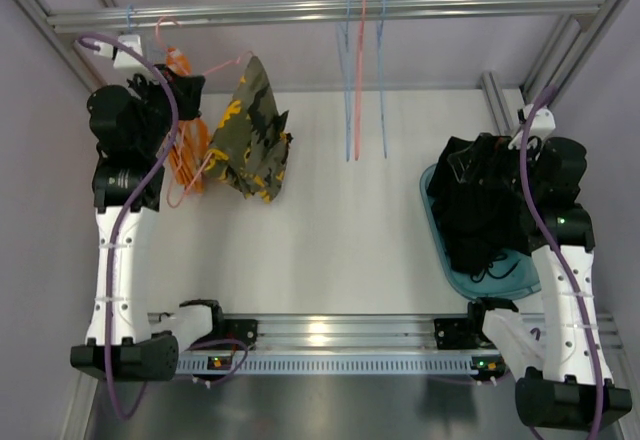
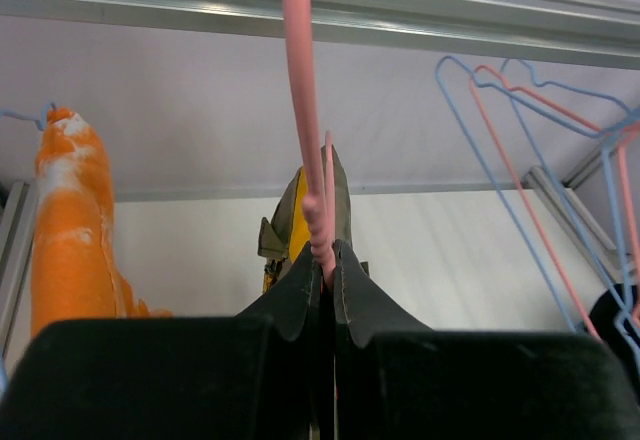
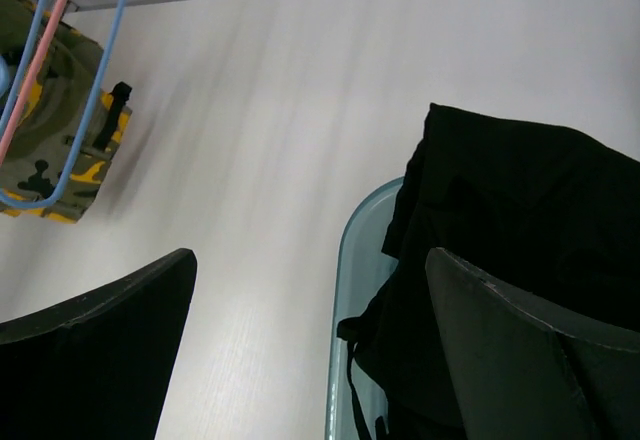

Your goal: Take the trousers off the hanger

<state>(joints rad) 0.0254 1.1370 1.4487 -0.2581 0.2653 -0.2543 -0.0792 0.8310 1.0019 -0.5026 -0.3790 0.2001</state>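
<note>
At the left end of the rail (image 1: 330, 7), the camouflage trousers (image 1: 252, 130) hang from the pink hanger (image 2: 303, 110), bunched and tilted above the white table (image 1: 350, 220). Only the left wrist view shows the grip. There the left gripper (image 2: 327, 282) has its jaws pressed together on the hanger's thin pink bar, with the camouflage cloth just behind the fingertips. From above, that gripper is lost among the arm's black wrist parts, so the top view alone does not show how the jaws stand. Just to its left is an orange object (image 2: 70, 230), a bunched orange-and-white cloth in the wrist view and a hanging orange cloth from above; I cannot tell what it is.

The black trousers (image 1: 480, 210) lie heaped in the teal tray (image 3: 355, 300) on the right of the table, well apart from the camouflage pair. The right gripper (image 3: 310, 260) hovers just beside them with its jaws wide, holding nothing. Its own camera shows this plainly, while from above the fingers merge with the black cloth. Empty blue and pink hangers (image 1: 360, 80) hang from the middle of the rail, between the two arms.
</note>
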